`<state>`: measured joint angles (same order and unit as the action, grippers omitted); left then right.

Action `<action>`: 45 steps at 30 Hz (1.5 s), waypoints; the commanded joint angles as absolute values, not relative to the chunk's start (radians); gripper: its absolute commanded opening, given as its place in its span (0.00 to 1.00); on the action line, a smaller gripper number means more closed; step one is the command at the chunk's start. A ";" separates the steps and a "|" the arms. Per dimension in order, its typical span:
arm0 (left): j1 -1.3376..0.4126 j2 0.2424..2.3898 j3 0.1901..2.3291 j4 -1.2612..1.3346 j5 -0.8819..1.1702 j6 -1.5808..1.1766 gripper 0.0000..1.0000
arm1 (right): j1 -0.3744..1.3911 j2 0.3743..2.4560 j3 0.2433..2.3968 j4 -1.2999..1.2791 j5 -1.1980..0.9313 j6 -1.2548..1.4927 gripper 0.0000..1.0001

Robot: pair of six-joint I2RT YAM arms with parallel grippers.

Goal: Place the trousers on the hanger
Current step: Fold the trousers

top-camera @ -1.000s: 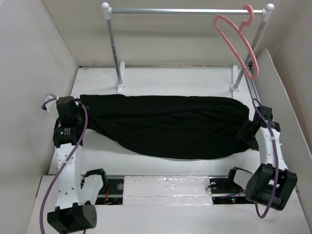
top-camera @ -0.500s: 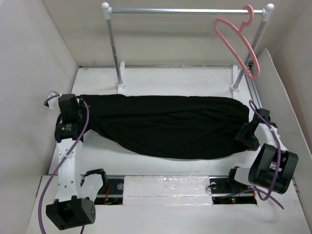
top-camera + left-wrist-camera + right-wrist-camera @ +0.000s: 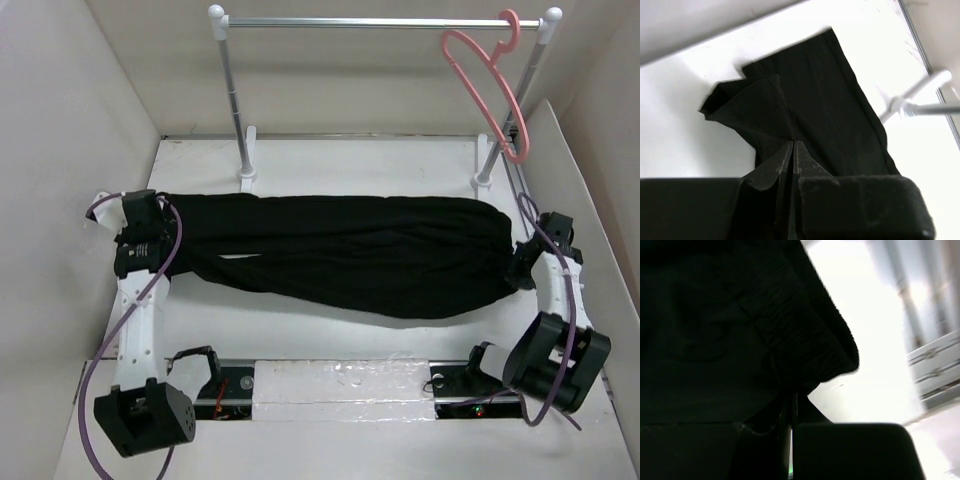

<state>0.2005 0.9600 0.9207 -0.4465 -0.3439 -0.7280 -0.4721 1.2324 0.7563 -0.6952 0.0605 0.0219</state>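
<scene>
Grasp step, it appears: the left claw (image 3: 160, 214) pinches the black trousers (image 3: 350, 255) at 9 o'clock; the right claw (image 3: 521, 263) clamps them at 3 o'clock, stretched across the counter (image 3: 350, 165); the pink hanger (image 3: 510, 100) hangs at 1 o'clock; next, likely a lengthwise fold.

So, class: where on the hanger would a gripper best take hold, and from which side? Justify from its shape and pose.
The hanger hangs free at the right end of the rail. Probably grip a shoulder bar just under the hook, coming from the table side. The thin bars suit narrow jaws, and that leaves the hook clear for lifting off.
</scene>
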 commanded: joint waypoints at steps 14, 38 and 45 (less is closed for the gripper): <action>0.186 1.291 1.199 -0.328 -0.590 -0.701 0.00 | -0.425 1.425 1.277 -0.646 0.034 -0.107 0.00; 0.167 1.631 1.418 -0.423 -0.427 -0.601 0.00 | -0.354 1.803 1.497 -0.521 -0.093 -0.077 0.00; 0.233 1.503 1.103 -0.331 -0.288 -0.620 0.32 | -0.330 1.654 1.258 -0.397 -0.135 -0.034 0.00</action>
